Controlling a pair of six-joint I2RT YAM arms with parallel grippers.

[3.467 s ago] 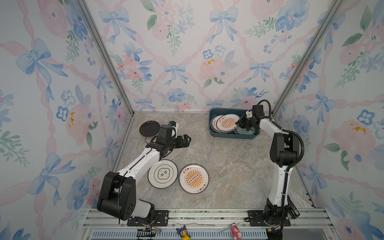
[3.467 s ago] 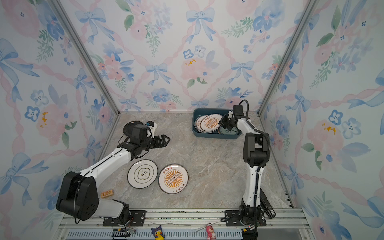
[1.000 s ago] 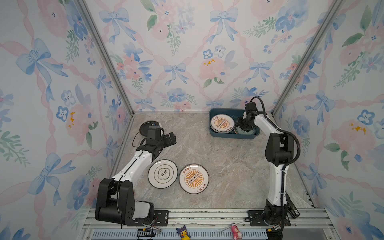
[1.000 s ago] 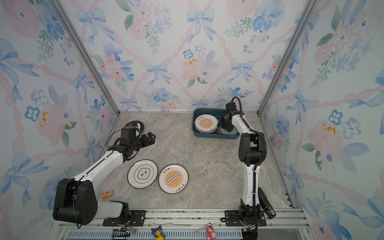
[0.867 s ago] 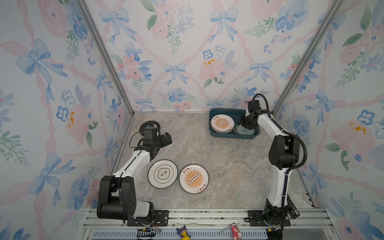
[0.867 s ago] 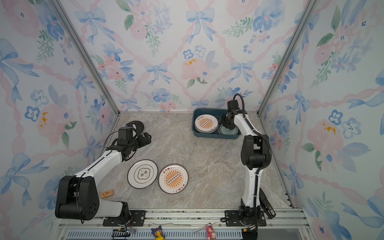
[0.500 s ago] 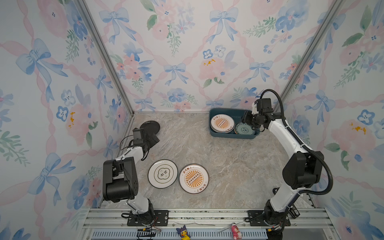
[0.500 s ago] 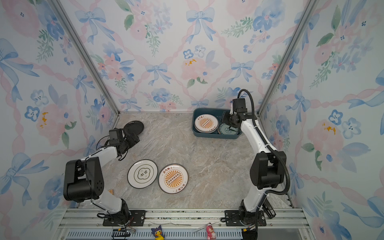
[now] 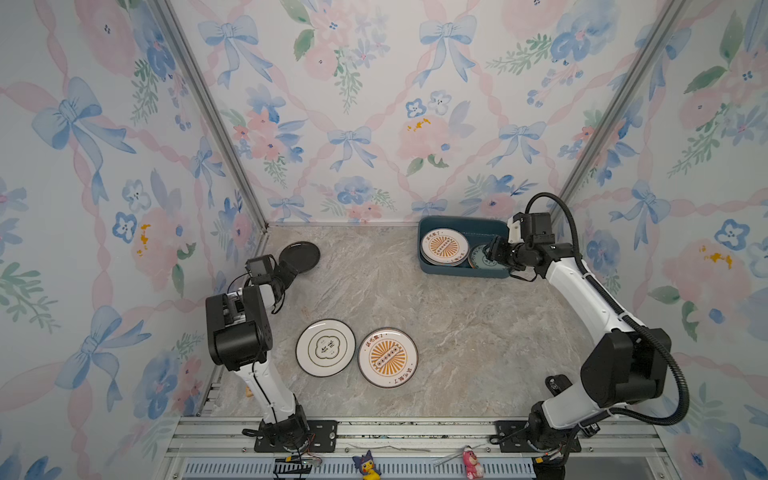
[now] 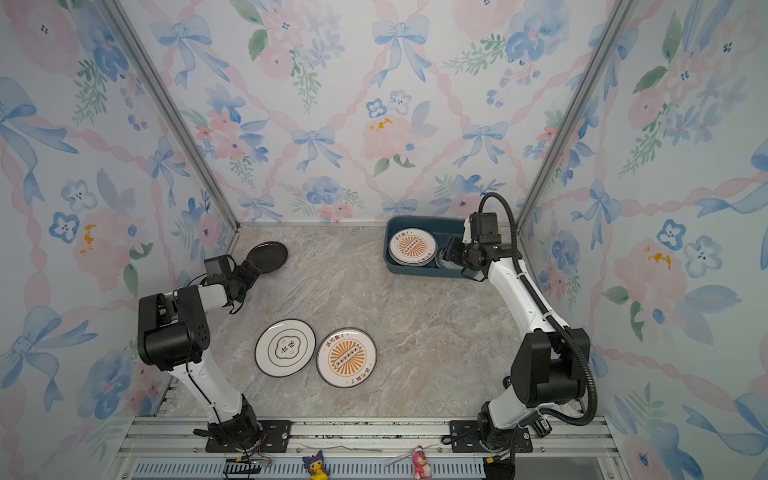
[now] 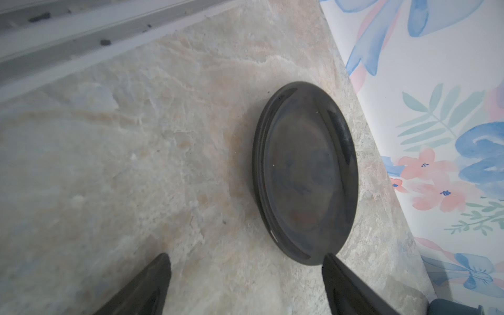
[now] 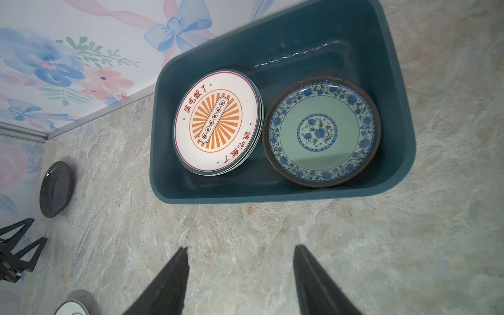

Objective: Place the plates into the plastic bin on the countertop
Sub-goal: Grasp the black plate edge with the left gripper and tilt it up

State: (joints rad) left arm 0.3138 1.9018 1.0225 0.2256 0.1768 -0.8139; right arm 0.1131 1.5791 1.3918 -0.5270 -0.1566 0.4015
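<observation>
The left end effector has its jaws wide apart and empty; the black plate lies flat, face up on the worktop just ahead of it, off toward one fingertip, and being round it has no long axis, only a low rim to catch. An off-centre closing could, I judge, shove it against the floral wall beyond or slip off that rim. The right end effector, likewise parted and empty, hangs just short of the plastic bin, whose long side runs crosswise ahead, opening upward.
</observation>
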